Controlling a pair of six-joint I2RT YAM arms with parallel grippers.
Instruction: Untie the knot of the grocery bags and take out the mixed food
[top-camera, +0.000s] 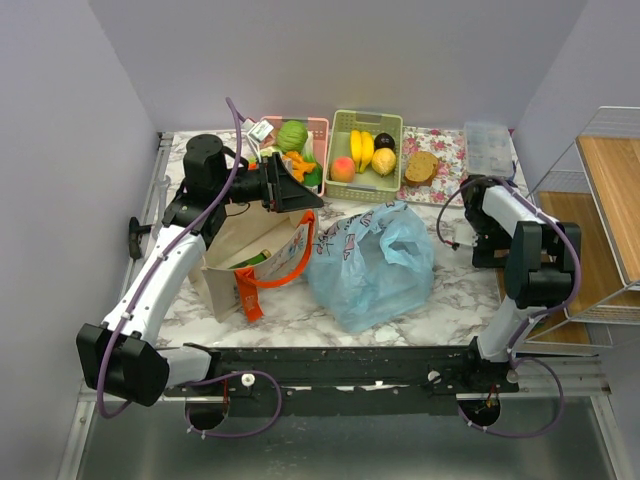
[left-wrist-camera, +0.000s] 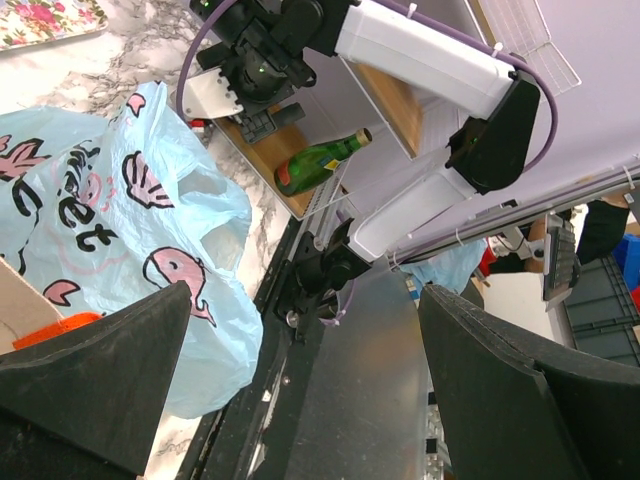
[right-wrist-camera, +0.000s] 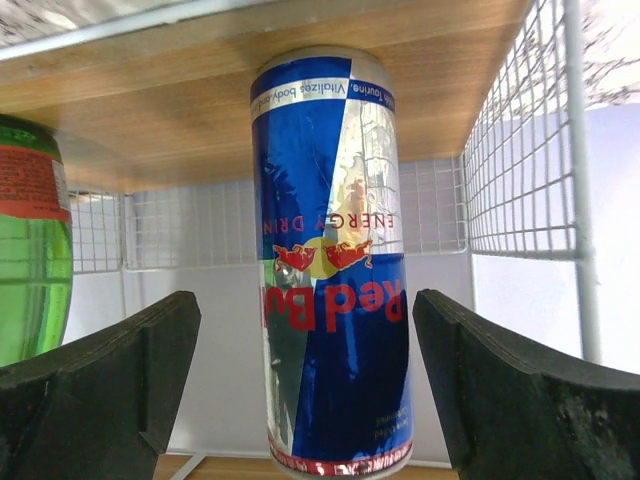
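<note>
Two grippers stand wide open, and neither has hold of anything. The left gripper (left-wrist-camera: 305, 293) hangs with its blunt black rubbery fingers (left-wrist-camera: 100, 370) spread over the gap between the canvas tote (top-camera: 225, 240) and the pink basket (top-camera: 318, 128), at upper centre of the overhead view. We judge that is a spot for setting food down or turning back for more. The right gripper (right-wrist-camera: 307, 300) sits at the right edge, turned to the wire rack. Its fingers frame a glossy blue-and-silver energy drink can (right-wrist-camera: 330, 260) that stands under a wooden shelf (right-wrist-camera: 200, 110) in the wire rack (right-wrist-camera: 520, 140). They do not touch the can. A green bottle (right-wrist-camera: 30, 250) shows at the far left of that view.

Outward from the left gripper, the light blue plastic bag (top-camera: 370, 265) lies slumped at centre on the marble-patterned table (top-camera: 290, 315). It is thin, crinkly and translucent, printed with pink whales and shells. Its handle loops look loose, and we can find no knot, so we take the tie to be undone.

The mixed food seems already out. A round green cabbage (top-camera: 293, 135) and orange carrot-like pieces (top-camera: 298, 165) rest in the pink basket. A smooth peach (top-camera: 342, 168) lies beside the bananas (top-camera: 360, 150) in the green slatted basket (top-camera: 392, 122). Whether anything remains inside the bag we cannot tell.
</note>
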